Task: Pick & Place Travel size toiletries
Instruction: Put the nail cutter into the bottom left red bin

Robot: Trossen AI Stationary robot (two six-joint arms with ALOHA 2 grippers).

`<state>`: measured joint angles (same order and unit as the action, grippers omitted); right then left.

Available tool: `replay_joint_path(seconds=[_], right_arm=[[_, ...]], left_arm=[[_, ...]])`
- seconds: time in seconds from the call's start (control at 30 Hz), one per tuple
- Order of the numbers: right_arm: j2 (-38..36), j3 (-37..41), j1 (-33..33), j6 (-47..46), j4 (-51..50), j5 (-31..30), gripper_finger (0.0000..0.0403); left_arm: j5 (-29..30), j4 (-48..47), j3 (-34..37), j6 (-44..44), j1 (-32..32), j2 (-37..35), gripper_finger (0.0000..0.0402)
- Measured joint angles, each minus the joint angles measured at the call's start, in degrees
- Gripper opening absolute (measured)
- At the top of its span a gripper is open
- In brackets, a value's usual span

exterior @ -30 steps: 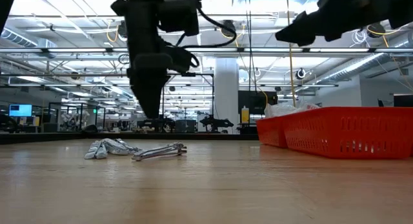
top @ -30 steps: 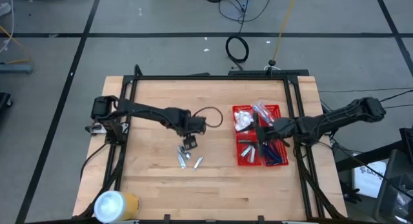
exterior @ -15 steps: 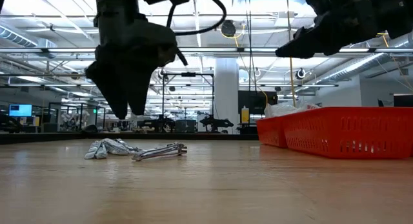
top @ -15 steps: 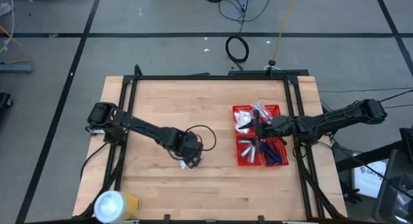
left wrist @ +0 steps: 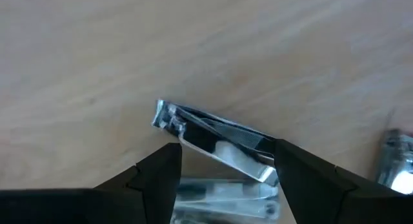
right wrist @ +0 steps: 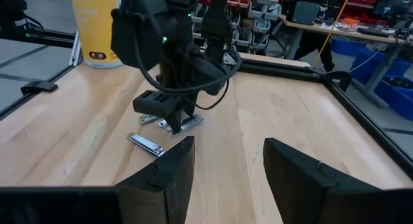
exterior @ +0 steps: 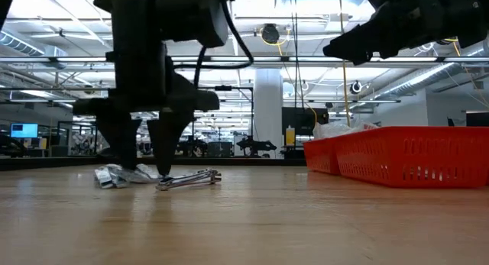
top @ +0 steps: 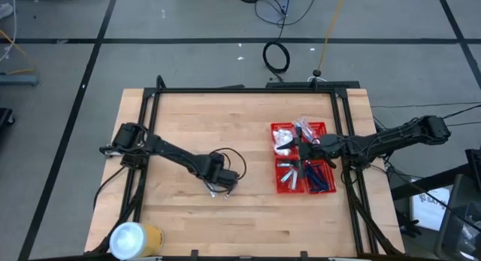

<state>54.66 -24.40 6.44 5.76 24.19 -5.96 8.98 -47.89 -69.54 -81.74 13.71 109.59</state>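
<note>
Silver nail clippers [left wrist: 216, 141] lie in a small pile on the wooden table [top: 180, 118], about 7 o'clock from its centre. Left gripper [exterior: 145, 147] is down over the pile, jaws spread, one clipper between the fingertips, not yet pinched. Right gripper [right wrist: 222, 169] hovers at 3 o'clock over the red basket [top: 301, 187], jaws spread, holding nothing. Yellow-and-white canister [top: 134, 238] sits at the 7 o'clock corner. Beyond the table: grey floor, cables, workshop benches.

Robotics lab or workshop, open industrial hall with ceiling strip lights [exterior: 69, 24], distant workbenches [right wrist: 335, 27] and monitors [exterior: 24, 130], cables [top: 276, 56] on taped concrete floor [top: 188, 58], framed wooden tabletop [top: 248, 208]
</note>
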Motion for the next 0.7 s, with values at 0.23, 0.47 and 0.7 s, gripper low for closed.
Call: replay_joint_path(seconds=[0.23,0.47,0.7], right_arm=[[0.02,0.00,0.02,-0.60,0.00,0.00,0.0170],[0.02,0.00,0.02,-0.62,-0.02,0.00,0.0169],[0.02,0.00,0.02,-0.64,-0.22,0.00,0.0169]], left_arm=[[2.28,11.21,-0.03,10.23,-2.97,1.44,0.0243],[2.42,11.19,0.01,20.78,-7.78,1.42,0.0243],[7.98,9.97,0.01,33.61,-10.24,1.42,0.0243]])
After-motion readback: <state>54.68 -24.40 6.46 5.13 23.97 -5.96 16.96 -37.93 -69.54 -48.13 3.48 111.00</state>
